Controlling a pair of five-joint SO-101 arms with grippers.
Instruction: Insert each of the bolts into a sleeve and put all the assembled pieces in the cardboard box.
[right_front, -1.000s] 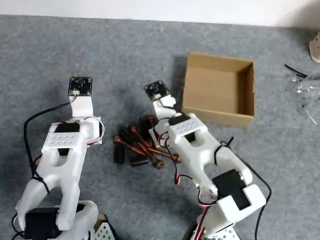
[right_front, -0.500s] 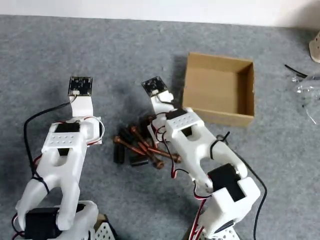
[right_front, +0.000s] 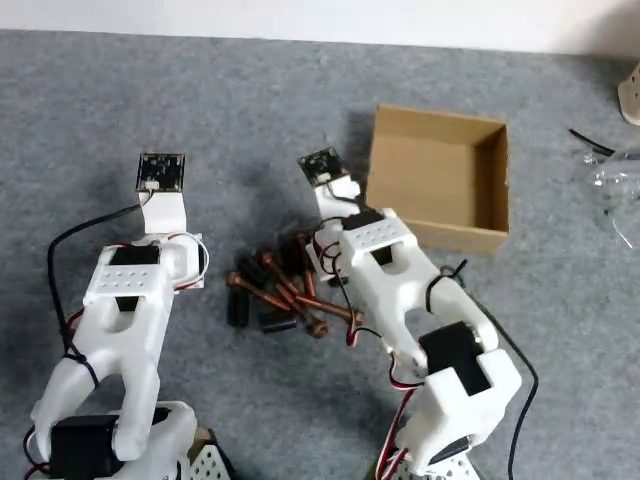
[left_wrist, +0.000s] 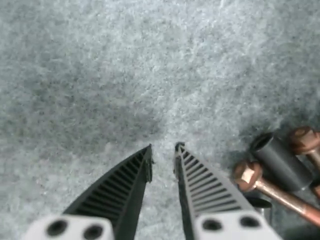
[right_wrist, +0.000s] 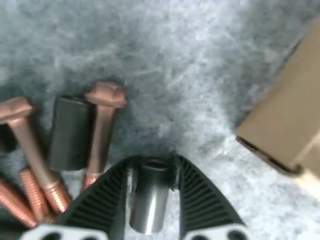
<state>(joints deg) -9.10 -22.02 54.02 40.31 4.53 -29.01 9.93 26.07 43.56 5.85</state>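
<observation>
Right jaws grasping a dark sleeve (right_wrist: 150, 192); left jaws parted, empty.
Keep its open end clear of the jaws for the bolt (right_wrist: 101, 132) lying just beyond them.

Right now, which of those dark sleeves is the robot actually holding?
The sleeve clamped in the right gripper, near the box. The other sleeves lie loose on the carpet among the bolts.
</observation>
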